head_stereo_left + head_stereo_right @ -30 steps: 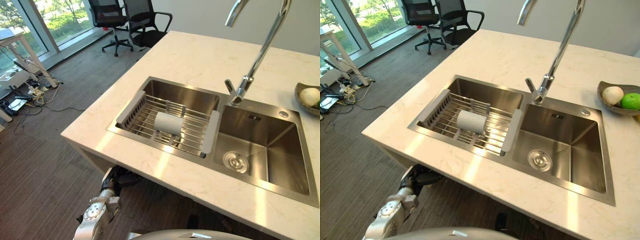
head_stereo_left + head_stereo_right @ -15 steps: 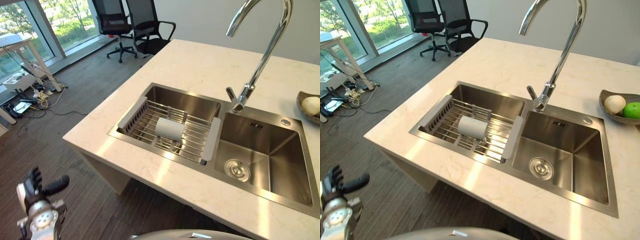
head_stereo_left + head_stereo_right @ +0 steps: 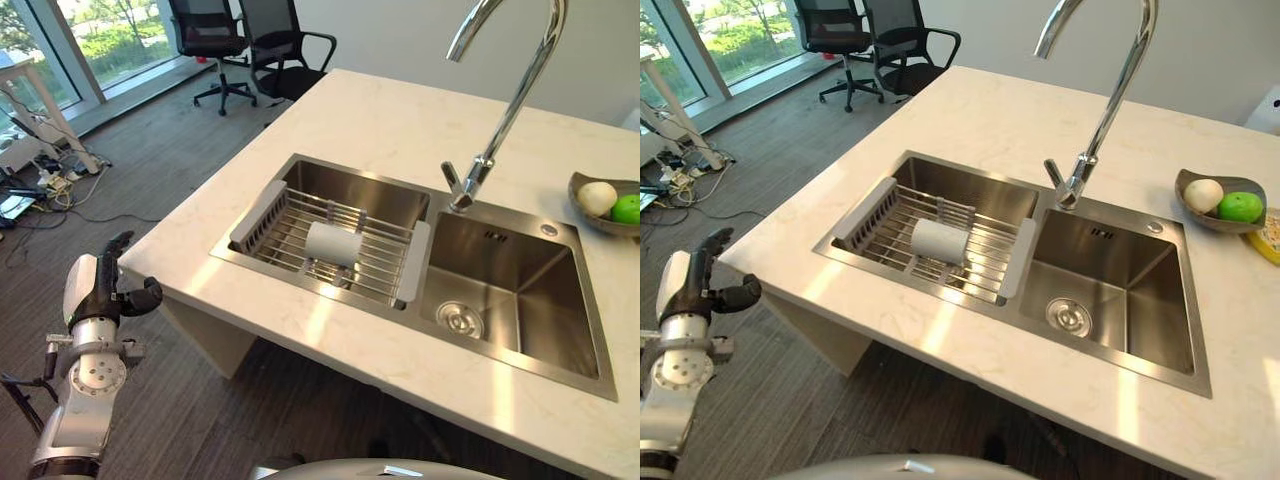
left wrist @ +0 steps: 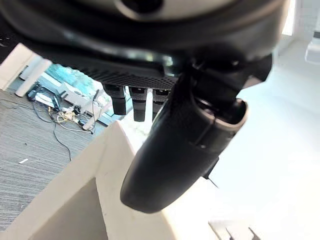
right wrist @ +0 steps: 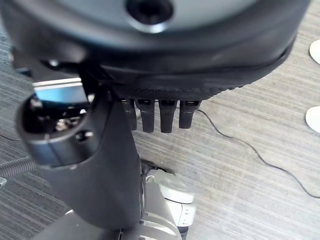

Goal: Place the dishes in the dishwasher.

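A white cup (image 3: 335, 243) lay on its side in the rack (image 3: 290, 233) across the sink's left basin. The left hand (image 3: 95, 290) was open beside the counter's (image 3: 400, 125) left edge, empty; the right hand (image 5: 150, 117) was open too.

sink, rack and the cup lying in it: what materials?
Sink: looks like brushed stainless steel, grey sheen with soft reflections. Rack: thin metal wires, glinting, with matte grey end pieces, probably plastic. Cup: plain white, smooth; ceramic or plastic, cannot tell which.
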Robot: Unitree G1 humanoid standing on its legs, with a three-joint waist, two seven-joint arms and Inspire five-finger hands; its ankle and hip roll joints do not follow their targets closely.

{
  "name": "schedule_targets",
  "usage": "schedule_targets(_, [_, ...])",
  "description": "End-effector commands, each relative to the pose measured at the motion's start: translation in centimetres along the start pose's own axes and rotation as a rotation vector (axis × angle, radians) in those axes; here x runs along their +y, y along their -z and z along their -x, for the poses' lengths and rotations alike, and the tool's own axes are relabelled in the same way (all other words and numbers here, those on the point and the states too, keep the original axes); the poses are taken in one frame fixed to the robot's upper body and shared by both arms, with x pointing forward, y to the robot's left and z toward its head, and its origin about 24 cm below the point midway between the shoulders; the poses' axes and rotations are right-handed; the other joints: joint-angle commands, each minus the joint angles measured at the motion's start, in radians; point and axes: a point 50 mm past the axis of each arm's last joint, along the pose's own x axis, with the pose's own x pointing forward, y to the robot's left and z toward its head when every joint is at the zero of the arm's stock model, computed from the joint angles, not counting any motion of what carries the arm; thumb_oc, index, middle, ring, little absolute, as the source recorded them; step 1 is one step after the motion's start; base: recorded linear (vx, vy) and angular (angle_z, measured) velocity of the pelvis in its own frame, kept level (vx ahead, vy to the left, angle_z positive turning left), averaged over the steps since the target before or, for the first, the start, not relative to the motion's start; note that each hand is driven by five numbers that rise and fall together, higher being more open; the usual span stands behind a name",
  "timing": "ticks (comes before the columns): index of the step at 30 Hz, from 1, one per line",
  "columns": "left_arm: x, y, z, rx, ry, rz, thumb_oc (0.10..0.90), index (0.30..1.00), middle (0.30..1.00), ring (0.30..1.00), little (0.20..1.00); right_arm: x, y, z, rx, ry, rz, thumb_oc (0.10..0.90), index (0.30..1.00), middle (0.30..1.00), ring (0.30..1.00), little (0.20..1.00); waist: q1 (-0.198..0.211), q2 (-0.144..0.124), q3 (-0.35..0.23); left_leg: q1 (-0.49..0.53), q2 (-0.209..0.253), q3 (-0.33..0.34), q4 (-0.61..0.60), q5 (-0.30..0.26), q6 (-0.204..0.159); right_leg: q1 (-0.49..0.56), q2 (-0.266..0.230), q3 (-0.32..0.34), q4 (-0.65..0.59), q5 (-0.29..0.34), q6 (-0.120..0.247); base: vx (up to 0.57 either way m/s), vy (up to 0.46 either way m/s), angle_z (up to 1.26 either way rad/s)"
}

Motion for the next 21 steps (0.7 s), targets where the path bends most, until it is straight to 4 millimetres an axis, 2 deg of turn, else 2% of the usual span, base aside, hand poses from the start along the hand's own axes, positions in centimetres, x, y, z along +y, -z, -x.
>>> schedule_targets(1, [-0.5, -14.9, -1.3, -0.727, 0.076, 0.092, 0.800, 0.900, 0.900, 0.900, 0.900, 1.7, -3.3, -0.3, -0.111, -0.112, 0.050, 0.800, 0.900, 0.900, 0.900, 0.900, -0.154, 0.012, -0.050, 0.007, -0.007, 0.018, 0.003, -0.042, -0.012, 0.117, 0.001, 0.000, 0.018, -0.101, 0.086, 0.03, 0.005, -0.25])
schedule_targets(3, [-0.2, -14.7, -1.4, -0.722, 0.067, 0.076, 0.800, 0.900, 0.900, 0.900, 0.900, 1.6, -3.2, -0.2, -0.111, -0.114, 0.050, 0.800, 0.900, 0.900, 0.900, 0.900, -0.155, 0.014, -0.050, 0.009, -0.007, 0.024, 0.003, -0.044, -0.013, 0.116, 0.001, 0.005, 0.018, -0.100, 0.087, 0.02, 0.005, -0.35])
schedule_targets(7, [1.3, -13.5, -1.9, -0.676, -0.034, -0.112, 0.800, 0.900, 0.900, 0.900, 0.900, 1.8, -2.2, 0.1, -0.109, -0.138, 0.046, 0.800, 0.900, 0.900, 0.900, 0.900, -0.162, 0.021, -0.045, 0.013, -0.004, 0.039, 0.003, -0.047, -0.015, 0.116, 0.001, 0.011, 0.018, -0.100, 0.090, 0.02, -0.002, -0.40])
schedule_targets(11, [1.9, -12.6, -2.2, -0.635, -0.109, -0.183, 0.800, 0.900, 0.900, 0.900, 0.900, 1.6, -1.1, 0.0, -0.066, -0.121, 0.038, 0.800, 0.900, 0.900, 0.900, 0.900, -0.157, 0.022, -0.042, 0.014, -0.005, 0.032, 0.003, -0.048, -0.015, 0.122, 0.001, 0.003, 0.018, -0.104, 0.088, 0.02, -0.002, -0.36])
schedule_targets(16, [2.7, -12.6, -2.1, -0.648, -0.129, -0.262, 0.800, 0.900, 0.900, 0.900, 0.900, 1.5, -0.9, -0.1, -0.055, -0.113, 0.042, 0.800, 0.900, 0.900, 0.900, 0.900, -0.160, 0.025, -0.037, 0.014, -0.005, 0.027, 0.003, -0.047, -0.017, 0.125, 0.000, -0.002, 0.018, -0.105, 0.087, 0.01, 0.003, -0.16])
schedule_targets(21, [3.0, -13.4, -2.1, -0.695, -0.116, -0.348, 0.800, 0.900, 0.900, 0.900, 0.900, 1.1, -1.8, 0.0, -0.088, -0.113, 0.052, 0.800, 0.900, 0.900, 0.900, 0.900, -0.162, 0.028, -0.038, 0.019, -0.005, 0.032, 0.003, -0.050, -0.018, 0.129, 0.002, -0.001, 0.018, -0.106, 0.086, 0.01, 0.002, 0.03])
